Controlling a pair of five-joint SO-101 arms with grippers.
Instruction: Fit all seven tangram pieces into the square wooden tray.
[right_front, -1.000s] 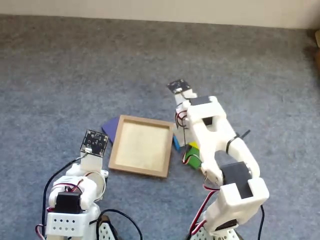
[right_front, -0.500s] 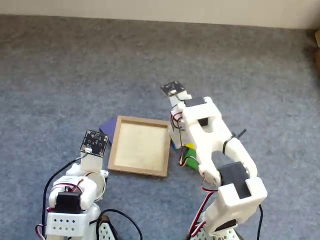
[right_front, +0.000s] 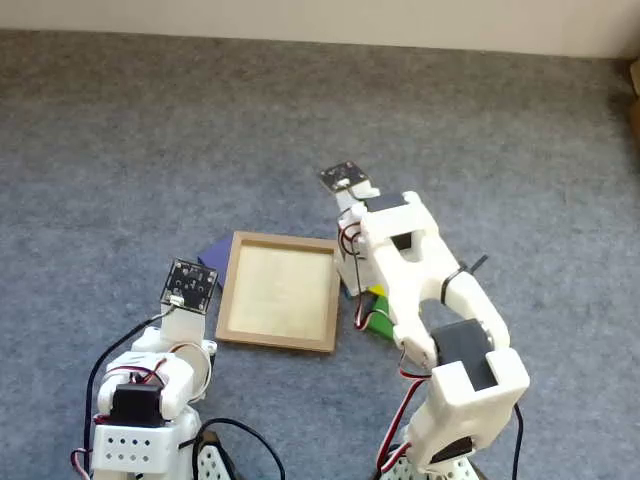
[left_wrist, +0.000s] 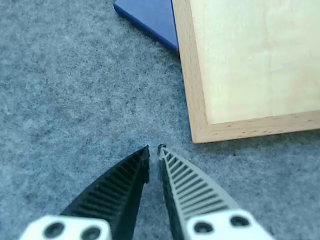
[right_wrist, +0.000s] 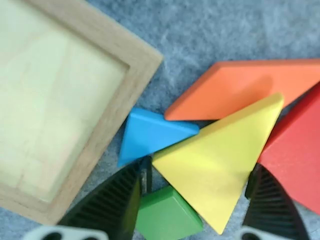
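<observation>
Carpet (right_front: 150, 130): grey, under both our arms.
Tray (right_front: 228, 290): we see it nudged left, squarer than a second ago.
Right gripper (right_wrist: 197, 175): spread wide, straddling the yellow triangle (right_wrist: 220, 165) near the tray; the orange piece (right_wrist: 240, 87) lies beyond, covered by the arm from above.
Left gripper (left_wrist: 154, 149): pinched together near the tray's corner.

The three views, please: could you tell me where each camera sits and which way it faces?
High view: fixed above the carpet, looking down on the wooden tray, left arm and right arm.
Left wrist view: on the left arm, looking along the shut left gripper at a tray corner and a dark blue piece.
Right wrist view: on the right arm, looking past the open right gripper at the yellow triangle near the tray.
Shared: the tray, in all three; the dark blue piece, in high and left wrist.
</observation>
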